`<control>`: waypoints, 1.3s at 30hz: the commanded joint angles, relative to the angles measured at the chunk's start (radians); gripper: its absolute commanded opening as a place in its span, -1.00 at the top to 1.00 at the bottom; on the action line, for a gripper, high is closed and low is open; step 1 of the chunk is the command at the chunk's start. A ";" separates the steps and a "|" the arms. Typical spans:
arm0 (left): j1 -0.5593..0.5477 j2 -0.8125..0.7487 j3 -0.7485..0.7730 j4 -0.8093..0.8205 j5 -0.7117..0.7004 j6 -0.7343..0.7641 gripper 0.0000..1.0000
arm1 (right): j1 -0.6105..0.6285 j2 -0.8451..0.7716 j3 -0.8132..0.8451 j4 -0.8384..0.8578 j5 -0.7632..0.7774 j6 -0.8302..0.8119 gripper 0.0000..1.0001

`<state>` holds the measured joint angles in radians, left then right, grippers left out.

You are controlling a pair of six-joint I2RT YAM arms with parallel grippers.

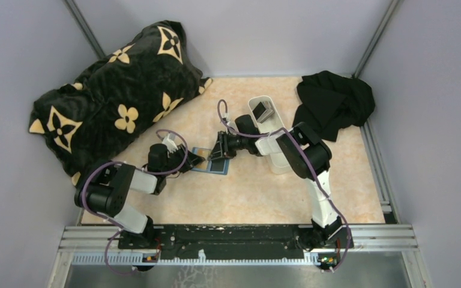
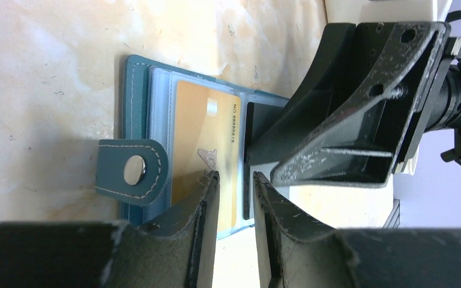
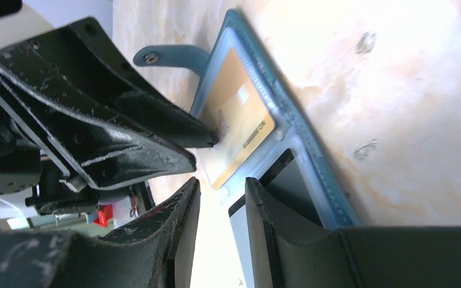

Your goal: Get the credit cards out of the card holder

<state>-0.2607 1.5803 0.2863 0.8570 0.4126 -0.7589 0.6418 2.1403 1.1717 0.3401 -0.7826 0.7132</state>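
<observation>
Lying open on tabletop (image 1: 252,198): card holder (image 2: 133,90), mid-table. Tan-gold card (image 2: 201,132) and dark card (image 3: 294,189) sit in its sleeves. Left pincer (image 2: 233,177): narrow gap, tips down on gold card's sleeve, nothing clamped. Right pincer (image 3: 221,187): narrow gap, tips at dark card's edge; cannot tell if gripping. Grey card (image 1: 264,111) in white tray (image 1: 274,125).
</observation>
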 commanded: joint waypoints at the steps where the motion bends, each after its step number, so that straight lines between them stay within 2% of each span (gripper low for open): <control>1: 0.005 -0.040 -0.007 -0.096 -0.005 0.035 0.31 | -0.016 -0.031 -0.008 0.028 0.073 0.010 0.29; 7: 0.005 -0.130 0.000 -0.159 0.002 0.044 0.31 | -0.014 -0.014 0.005 0.029 0.094 0.017 0.30; 11: 0.005 -0.230 0.041 -0.267 0.001 0.066 0.24 | -0.014 -0.018 0.006 -0.001 0.111 -0.003 0.29; 16: 0.005 -0.313 0.073 -0.394 -0.129 0.121 0.20 | -0.013 -0.015 0.012 -0.006 0.115 -0.005 0.29; 20: 0.006 -0.277 0.066 -0.381 -0.175 0.150 0.21 | -0.011 -0.015 0.020 -0.009 0.112 -0.005 0.30; 30: 0.008 -0.102 0.052 -0.281 -0.130 0.144 0.23 | -0.010 -0.017 0.026 -0.013 0.114 -0.004 0.30; 39: 0.010 -0.081 0.018 -0.271 -0.120 0.130 0.24 | -0.001 0.009 0.064 -0.018 0.123 0.009 0.30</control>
<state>-0.2554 1.4769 0.3378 0.6262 0.2928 -0.6353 0.6346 2.1403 1.1885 0.3443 -0.7025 0.7372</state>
